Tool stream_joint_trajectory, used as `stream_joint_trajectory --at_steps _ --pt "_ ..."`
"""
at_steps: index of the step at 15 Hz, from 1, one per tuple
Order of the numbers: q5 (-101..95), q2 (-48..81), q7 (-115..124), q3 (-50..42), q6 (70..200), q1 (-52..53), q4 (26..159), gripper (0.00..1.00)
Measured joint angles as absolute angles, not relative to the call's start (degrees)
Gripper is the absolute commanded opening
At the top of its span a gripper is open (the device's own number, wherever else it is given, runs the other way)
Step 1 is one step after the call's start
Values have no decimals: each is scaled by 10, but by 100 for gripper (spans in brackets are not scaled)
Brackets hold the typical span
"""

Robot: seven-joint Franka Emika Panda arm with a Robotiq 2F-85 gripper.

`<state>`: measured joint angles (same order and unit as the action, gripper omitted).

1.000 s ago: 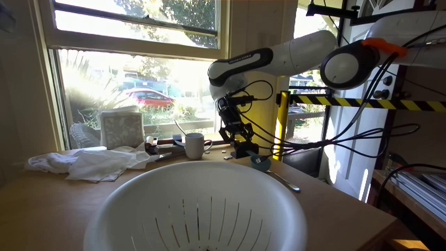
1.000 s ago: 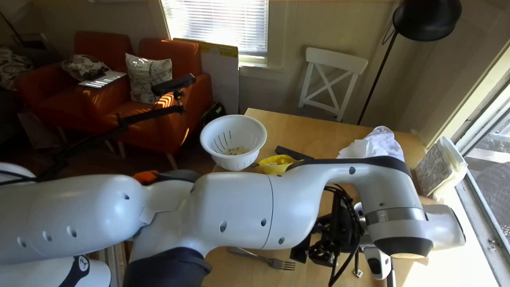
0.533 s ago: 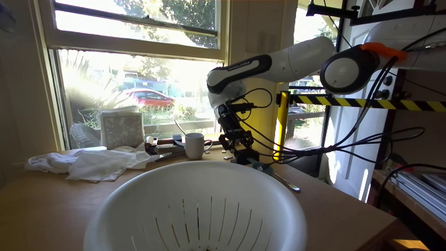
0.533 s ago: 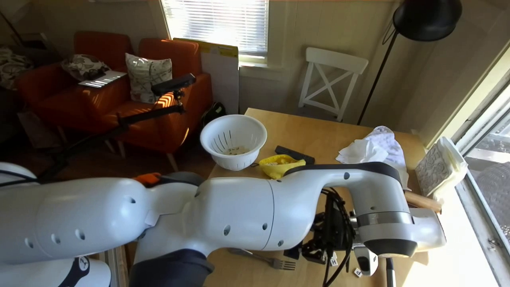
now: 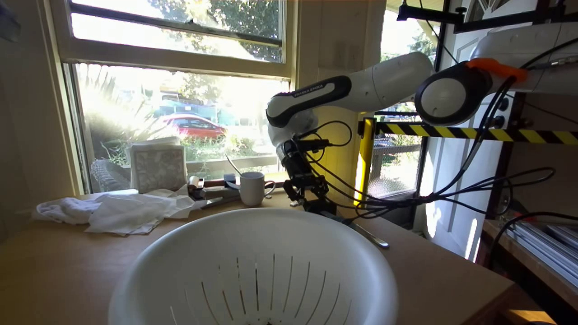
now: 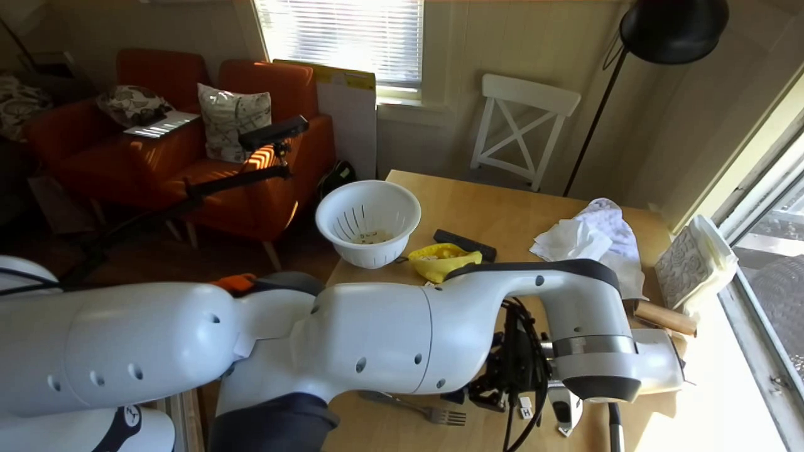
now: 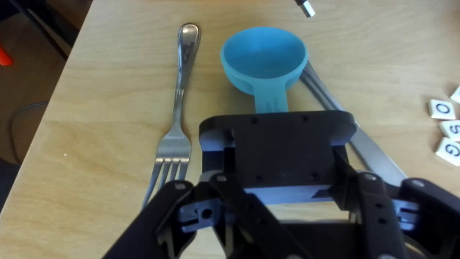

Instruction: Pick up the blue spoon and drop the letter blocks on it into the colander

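One gripper (image 7: 277,148) clamps one blue spoon (image 7: 265,64); the wrist view shows four letter blocks (image 7: 451,130) (one barely).

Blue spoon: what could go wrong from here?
The blue spoon looks empty, so tipping it over the colander may add nothing. It hides one end of the knife in the wrist view, so lowered here it may land on the metal and tilt. A low sideways move might catch the fork alongside.

The colander (image 6: 397,216) is white, slit-striped; beside it, a yellow container (image 6: 436,270); on the colander's other side, orange armchairs (image 6: 157,157). The blue spoon (image 7: 264,54) (what shows) is sky-blue.
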<state>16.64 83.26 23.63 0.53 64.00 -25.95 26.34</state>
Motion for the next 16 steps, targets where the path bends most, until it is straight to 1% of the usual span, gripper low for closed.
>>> stream_joint_trajectory --at_steps 2,3,4,5,6,11,16 --pt "166 839 230 5 640 -258 263 35" --pt "166 841 227 5 640 -258 263 85" --pt "166 843 225 5 638 -257 263 87" --pt "166 844 223 5 634 -257 263 92" --pt "166 844 221 5 630 -256 263 100" --pt "165 824 214 4 611 -250 259 100" --pt "118 753 212 -26 612 -232 247 100"
